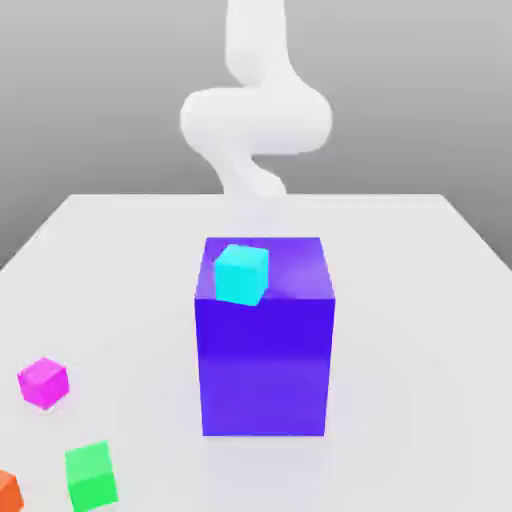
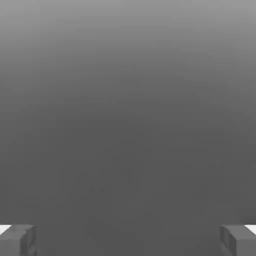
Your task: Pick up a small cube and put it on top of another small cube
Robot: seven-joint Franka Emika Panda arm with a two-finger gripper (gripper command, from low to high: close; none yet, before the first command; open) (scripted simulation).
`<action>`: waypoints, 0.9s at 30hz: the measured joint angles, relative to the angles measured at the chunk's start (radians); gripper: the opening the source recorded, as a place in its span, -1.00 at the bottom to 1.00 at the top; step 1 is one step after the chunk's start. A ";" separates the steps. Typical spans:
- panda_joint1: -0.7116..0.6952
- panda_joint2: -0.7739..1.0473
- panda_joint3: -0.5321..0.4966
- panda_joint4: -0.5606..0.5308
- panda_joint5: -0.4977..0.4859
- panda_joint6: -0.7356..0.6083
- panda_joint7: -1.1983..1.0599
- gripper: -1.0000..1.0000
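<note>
Your hand [image 2: 128, 241] is spread wide, with nothing pinched in it. On the table [image 1: 420, 350], you have the magenta cube [image 1: 44, 384] toward the exterior view's left, near the green cube [image 1: 91, 477] but apart from it, while the cyan cube [image 1: 242, 275] sits on the big blue-violet block [image 1: 264, 365].

orange cube [image 1: 9, 492] cut off by the picture's edge
</note>
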 joint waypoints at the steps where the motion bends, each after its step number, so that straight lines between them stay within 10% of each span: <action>1: -0.033 0.035 0.004 -0.012 -0.005 0.017 0.049 0.00; 18: -0.449 0.584 -0.049 -0.193 -0.082 0.291 0.815 0.00; 27: -0.596 0.871 -0.120 -0.285 0.049 0.441 1.084 0.00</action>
